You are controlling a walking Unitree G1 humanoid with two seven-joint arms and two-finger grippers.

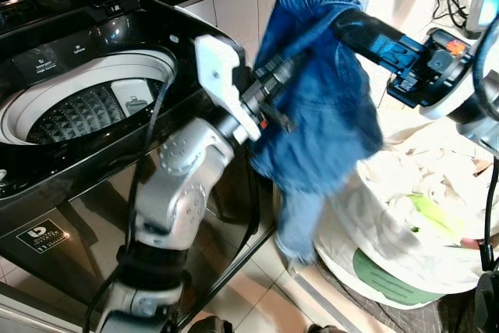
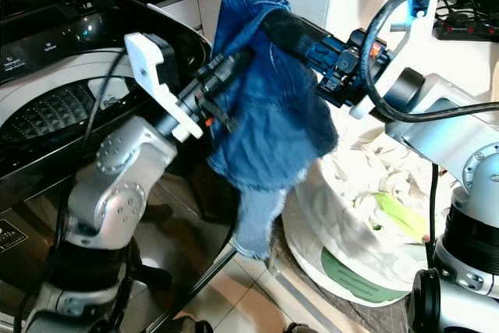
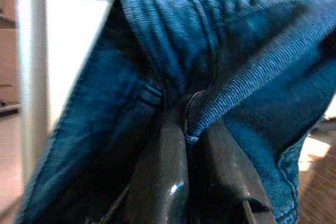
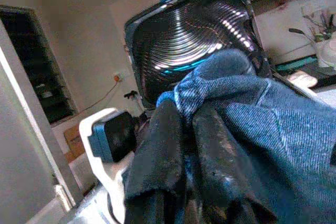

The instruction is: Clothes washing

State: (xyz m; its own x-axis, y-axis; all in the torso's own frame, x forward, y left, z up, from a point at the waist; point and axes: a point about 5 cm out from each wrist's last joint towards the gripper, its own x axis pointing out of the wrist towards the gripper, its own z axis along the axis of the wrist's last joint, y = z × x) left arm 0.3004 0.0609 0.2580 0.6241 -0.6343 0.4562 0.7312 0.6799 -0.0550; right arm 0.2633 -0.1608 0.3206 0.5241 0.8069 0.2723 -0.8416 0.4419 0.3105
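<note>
You have the denim garment [image 1: 320,91] hanging in the air between the washer drum [image 1: 86,111] on the left and the laundry bag [image 1: 405,216] on the right. The left gripper [image 3: 191,124] and right gripper [image 4: 186,116] each pinch a fold of it. Denim is heavy, limp and probably grippy; hold thick seams.

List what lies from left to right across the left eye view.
Washer drum → left arm → jeans → laundry bag.
</note>
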